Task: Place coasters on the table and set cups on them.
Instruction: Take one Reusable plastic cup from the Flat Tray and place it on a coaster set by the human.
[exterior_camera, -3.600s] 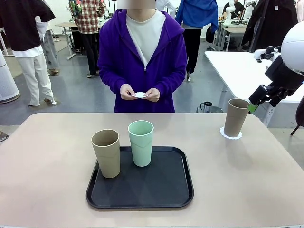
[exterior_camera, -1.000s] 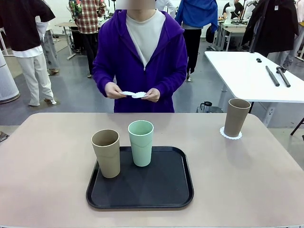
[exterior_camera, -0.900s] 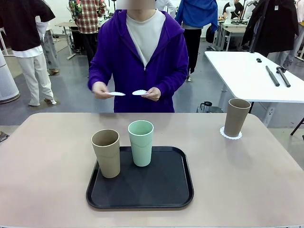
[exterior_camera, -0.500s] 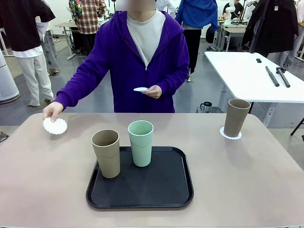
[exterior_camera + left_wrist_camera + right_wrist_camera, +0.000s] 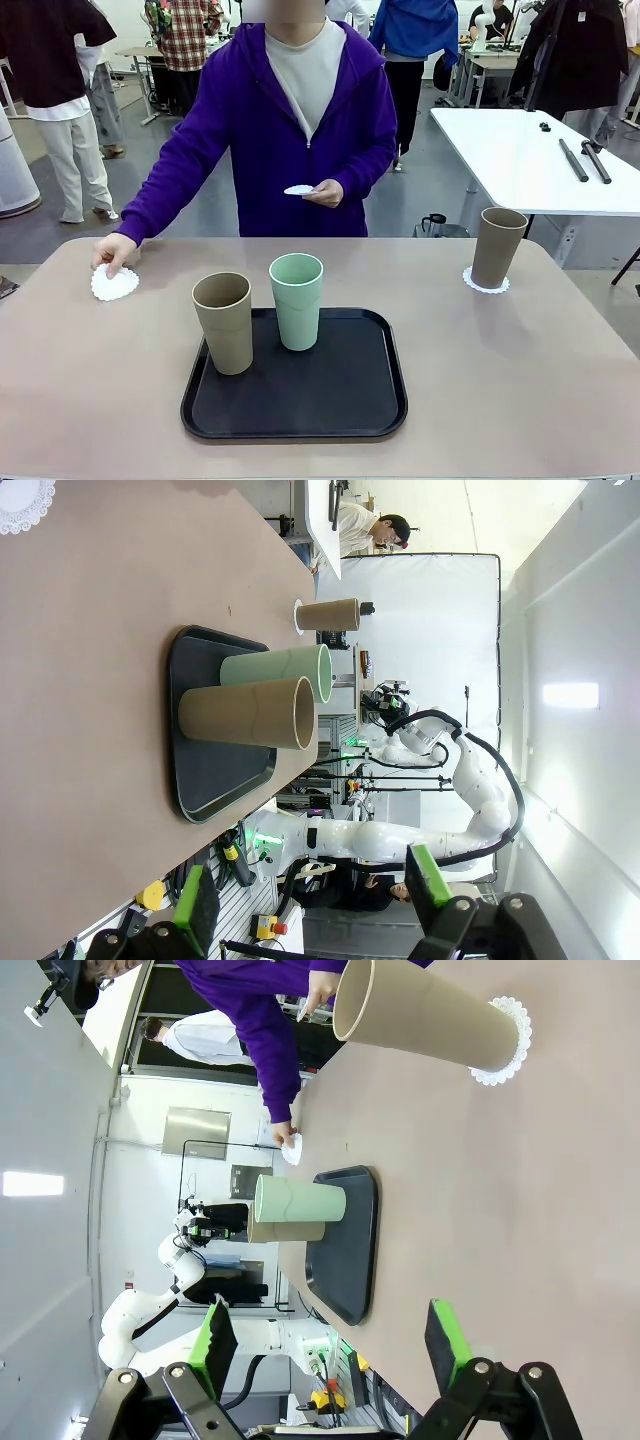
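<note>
touching a coaster (image 5: 118, 287) on the table (image 5: 500, 380), person's hand (image 5: 112, 250).

2 tan cups (image 5: 223, 322), 1 mint-green cup (image 5: 297, 300), black tray (image 5: 340, 390), white lacy coasters (image 5: 115, 287) (scalloped edges), beige-pink table (image 5: 500, 380).

Front camera: fixed at the robot's edge of the table (image 5: 520, 380), slightly raised, facing straight across at the person (image 5: 300, 130) on the far side, with most of the top in frame. The wrist cameras sit off opposite ends, each looking inward past the left gripper (image 5: 312, 895) or the right gripper (image 5: 330, 1338) (both rolled roughly a quarter turn, so the tabletop stands upright), the right one close to the tan cup (image 5: 430, 1015) on its coaster (image 5: 510, 1045). All three views share the black tray (image 5: 330, 390) and the mint green cup (image 5: 297, 300).
</note>
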